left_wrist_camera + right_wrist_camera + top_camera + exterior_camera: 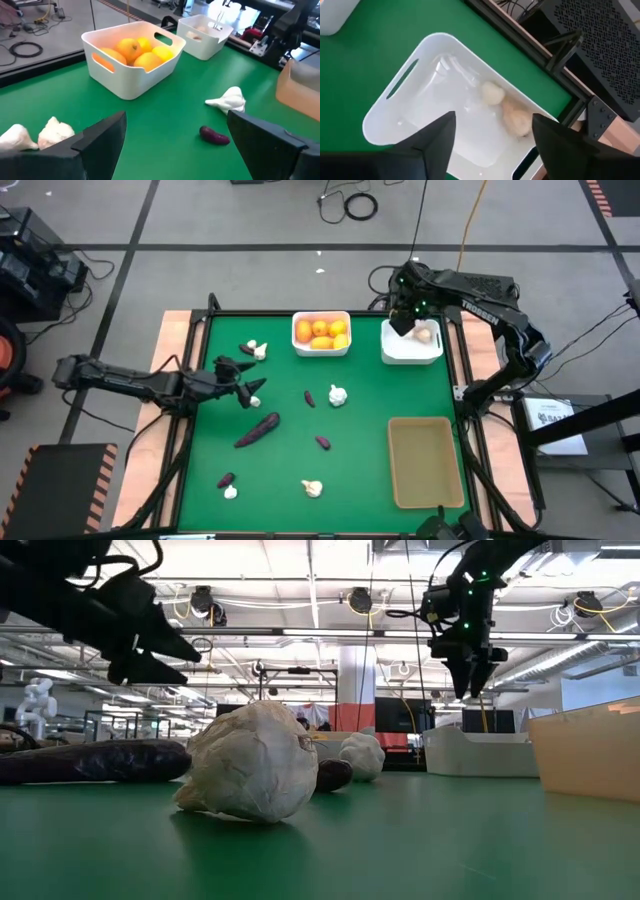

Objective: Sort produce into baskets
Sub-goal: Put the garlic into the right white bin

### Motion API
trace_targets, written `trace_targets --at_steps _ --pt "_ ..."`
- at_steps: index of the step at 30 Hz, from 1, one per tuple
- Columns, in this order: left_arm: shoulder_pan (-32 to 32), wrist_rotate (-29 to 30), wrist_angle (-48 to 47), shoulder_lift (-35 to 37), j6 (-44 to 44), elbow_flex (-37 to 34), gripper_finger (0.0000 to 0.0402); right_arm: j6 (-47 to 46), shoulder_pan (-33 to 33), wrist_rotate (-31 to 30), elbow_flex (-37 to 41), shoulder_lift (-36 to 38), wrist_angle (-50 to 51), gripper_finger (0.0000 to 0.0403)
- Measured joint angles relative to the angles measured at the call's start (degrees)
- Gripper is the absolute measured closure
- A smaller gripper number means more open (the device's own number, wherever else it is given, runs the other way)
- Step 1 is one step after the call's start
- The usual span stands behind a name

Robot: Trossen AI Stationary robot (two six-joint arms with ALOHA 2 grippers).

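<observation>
From above, the green tabletop (370,470) carries scattered produce; the fruit bin (321,333) sits at the far edge. The left gripper (247,383) hovers near the left edge, jaws wide. The low view shows a workshop behind. The right wrist view shows the right gripper (492,132), jaws apart, above the corner bin (420,107) holding perhaps two garlic bulbs (491,93).

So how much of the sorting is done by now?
Oranges fill one white bin, and two garlic bulbs lie in the other bin under the open right gripper. The tan tray is empty. Purple pieces and garlic remain on the mat.
</observation>
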State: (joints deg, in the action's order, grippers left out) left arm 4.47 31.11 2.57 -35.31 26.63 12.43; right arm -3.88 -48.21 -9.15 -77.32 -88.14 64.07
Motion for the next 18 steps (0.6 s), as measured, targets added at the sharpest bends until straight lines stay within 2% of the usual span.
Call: trace_targets --at_steps 4,8,13,18 --pt "-0.2 -0.2 0.0 1.9 -0.1 0.1 0.0052 0.0 0.0 0.4 0.0 0.0 -1.2 0.0132" --pt "-3.2 -0.6 -2.1 3.3 0.1 2.2 0.0052 0.0 1.0 0.4 -1.5 0.0 -1.2 0.0129" --pt "-10.7 -4.2 -15.9 1.2 3.1 10.2 0.0052 0.1 3.6 1.2 -3.9 0.4 -1.3 0.0135" --pt "-19.6 -10.5 -29.3 -4.9 6.8 19.7 0.0052 -0.4 7.8 8.1 -5.2 0.7 -2.2 0.0135"
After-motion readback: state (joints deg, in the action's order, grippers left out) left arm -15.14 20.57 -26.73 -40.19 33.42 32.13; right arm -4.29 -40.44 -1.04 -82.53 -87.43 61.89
